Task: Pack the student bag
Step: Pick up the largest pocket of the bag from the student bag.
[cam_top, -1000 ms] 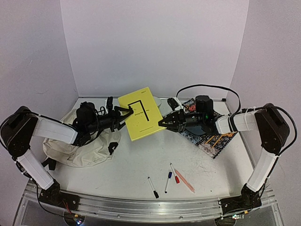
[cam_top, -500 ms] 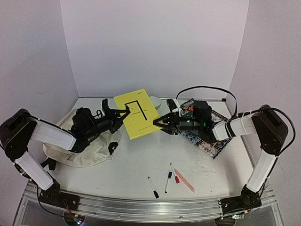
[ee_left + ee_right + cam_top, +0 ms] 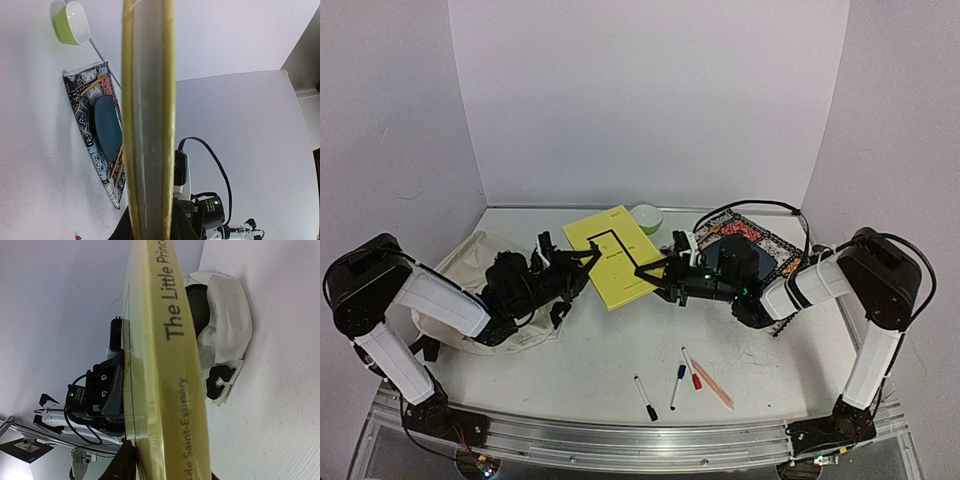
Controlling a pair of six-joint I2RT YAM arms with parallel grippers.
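The yellow book (image 3: 615, 255), held at its left edge by the left gripper (image 3: 588, 258) and at its right edge by the right gripper (image 3: 655, 272), now hangs lower and flatter than a second ago. Both arms have sunk toward the table. The green bowl (image 3: 645, 216) behind the book's far edge is now uncovered. More of the patterned mat (image 3: 765, 242) shows on the right.

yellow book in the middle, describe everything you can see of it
The yellow book is thick, with a black line design on its cover; its spine reads "The Little Prince". It is closed and tilted, gripped by the left gripper at its left edge and the right gripper at its right edge, beside the student bag. Whether it touches the table cannot be told.
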